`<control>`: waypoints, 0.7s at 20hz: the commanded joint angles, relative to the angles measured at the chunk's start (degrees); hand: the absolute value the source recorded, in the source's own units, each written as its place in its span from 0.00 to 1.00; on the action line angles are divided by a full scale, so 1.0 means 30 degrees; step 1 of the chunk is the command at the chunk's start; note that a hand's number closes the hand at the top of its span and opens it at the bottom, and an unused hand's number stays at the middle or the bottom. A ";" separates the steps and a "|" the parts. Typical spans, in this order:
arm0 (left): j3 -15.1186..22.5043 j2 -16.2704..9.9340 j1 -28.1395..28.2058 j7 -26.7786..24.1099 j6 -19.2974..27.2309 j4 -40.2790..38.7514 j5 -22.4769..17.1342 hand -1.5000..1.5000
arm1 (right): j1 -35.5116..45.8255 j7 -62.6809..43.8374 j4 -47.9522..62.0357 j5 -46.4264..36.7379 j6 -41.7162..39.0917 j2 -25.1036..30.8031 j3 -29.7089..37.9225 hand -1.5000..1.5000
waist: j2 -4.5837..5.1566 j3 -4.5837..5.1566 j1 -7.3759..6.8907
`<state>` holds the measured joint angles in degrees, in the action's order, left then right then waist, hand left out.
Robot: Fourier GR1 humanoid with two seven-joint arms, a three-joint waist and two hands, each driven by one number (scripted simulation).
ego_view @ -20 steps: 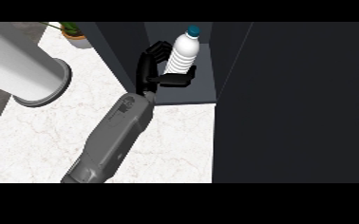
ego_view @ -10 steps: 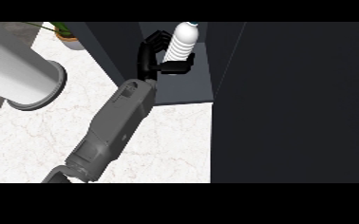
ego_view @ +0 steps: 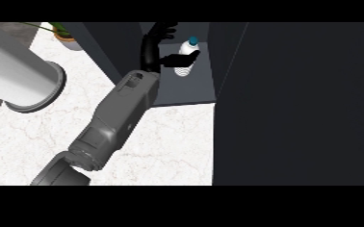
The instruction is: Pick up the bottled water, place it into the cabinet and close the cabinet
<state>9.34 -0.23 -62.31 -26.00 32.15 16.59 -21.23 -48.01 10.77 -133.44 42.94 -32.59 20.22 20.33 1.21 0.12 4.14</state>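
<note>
White-ribbed bottled water [ego_view: 186,61], teal cap, sits inside the open cabinet [ego_view: 183,94] on its dark floor, roughly upright, cap leaning toward the back. Only one hand [ego_view: 155,45] in view; which arm it belongs to can't be settled from this angle — enters from lower left, so probably the left. Thumb touching or just beside the bottle's waist, fingers spread and reaching up past it toward the cabinet's back, not wrapped round the body. Reads as a released or releasing grip rather than a pinch; actual contact at the thumb hard to confirm. Grey forearm [ego_view: 117,118] runs diagonally from the lower-left edge over the white marble counter [ego_view: 177,144] into the cabinet mouth. Large dark panel [ego_view: 292,106] filling the right side looks like the cabinet door, swung open. Grey cylinder [ego_view: 25,79] on the counter at far left, potted plant [ego_view: 64,33] behind it, both well apart from the bottle. Other hand not visible. Progress judgement: pickup done, placement done or nearly so. Left to do: clear hand and forearm out of the opening, then swing the door shut. Risk: thumb nudging the bottle over on withdrawal.
</note>
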 commanded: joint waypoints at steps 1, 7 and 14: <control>-0.0265 -0.0374 -0.1140 0.0087 -0.0321 -0.1608 0.0266 0.00 | -0.0367 -0.0870 -0.2316 0.0866 0.0866 -0.0267 -0.0228 0.00 | 0.0105 0.0008 0.0139; -0.0929 -0.0102 -0.1557 -0.0711 -0.0229 -0.2430 0.0060 0.00 | 0.0519 -0.0359 -0.1177 0.0577 0.0363 -0.0153 -0.0082 0.00 | 0.0154 0.0000 0.0178; -0.1577 0.0065 -0.1665 -0.2628 -0.1937 -0.1478 -0.0397 0.00 | 0.0272 -0.0607 -0.1451 0.0949 0.0587 0.0149 0.0636 0.00 | -0.0020 0.0010 -0.0067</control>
<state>6.40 -0.51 -67.01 -30.70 28.75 10.38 -21.01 -46.35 10.65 -133.02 43.65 -32.48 20.31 20.17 1.39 0.14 4.42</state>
